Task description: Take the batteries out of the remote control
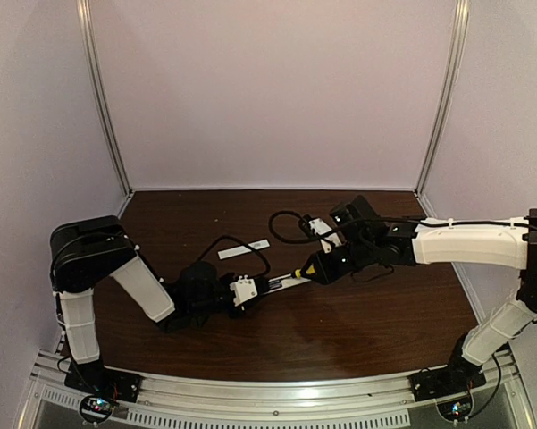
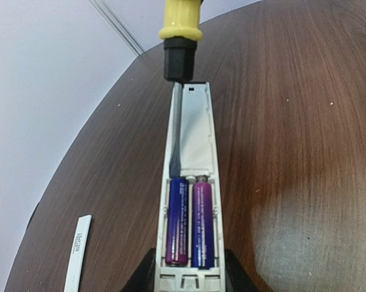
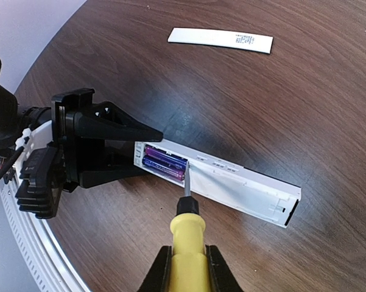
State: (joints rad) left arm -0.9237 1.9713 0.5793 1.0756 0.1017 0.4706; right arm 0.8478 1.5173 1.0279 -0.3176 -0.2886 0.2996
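Your left gripper [image 3: 131,149] squeezed the remote control [image 3: 231,182] so it stayed put. Your right gripper [image 3: 186,267] clenched the screwdriver [image 3: 187,234], poking at the batteries [image 2: 190,222] at 6 o'clock.

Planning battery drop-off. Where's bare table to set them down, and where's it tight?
Free: the table's near strip between the arm bases, and the far strip behind the cover strip. Crowded: mid-table, where the left gripper clamps the remote control and the right gripper holds the screwdriver at the batteries.
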